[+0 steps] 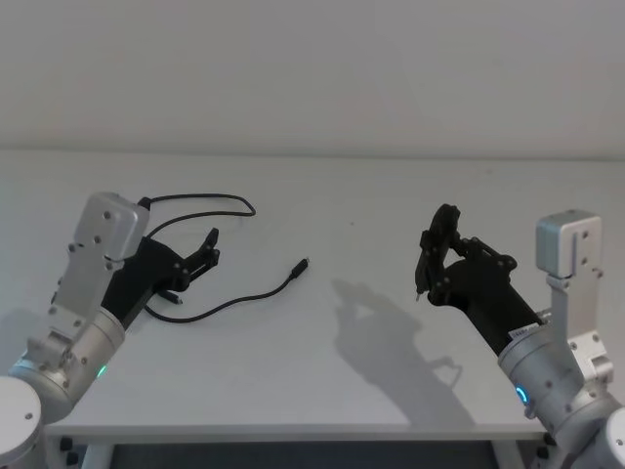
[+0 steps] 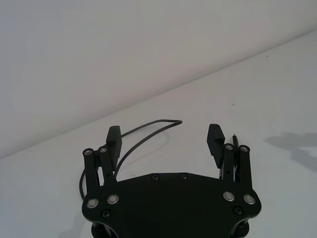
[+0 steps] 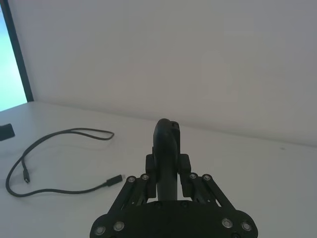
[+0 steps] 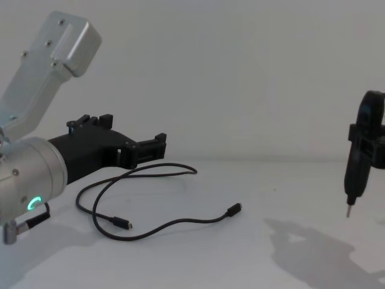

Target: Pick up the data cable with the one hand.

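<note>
While the white table point(image 1: 342, 381) bears the cord on its left half, the approach from above is judged to be unobstructed. The left end effector point(image 2: 163, 144) is held just above the table near its left edge, its fingers point(image 2: 214, 141) spread wide with nothing gripped between them. The right end effector point(image 3: 168, 171) is raised near the right edge, well apart from the work, and is clamped on a pen-shaped black tool point(image 4: 355, 162); it need not be brought in.

The data cable point(image 1: 256, 294) is laid flat in loose loops. One bend passes beneath the left end effector and another arches toward the far edge. One small plug point(image 1: 305, 263) is pointed toward the table's middle, and the other plug point(image 4: 123, 224) is found nearer the front edge.

For the step in hand, the descent, a single strand should probably be straddled so that the pads close across it rather than along it. Because the cord is thin and lies flat on the surface, the fingertips would likely have to be brought right down to the table before being closed. A grip near the middle of the cord's length is advised, followed by a slow lift, since a limp cord may slip or swing.
</note>
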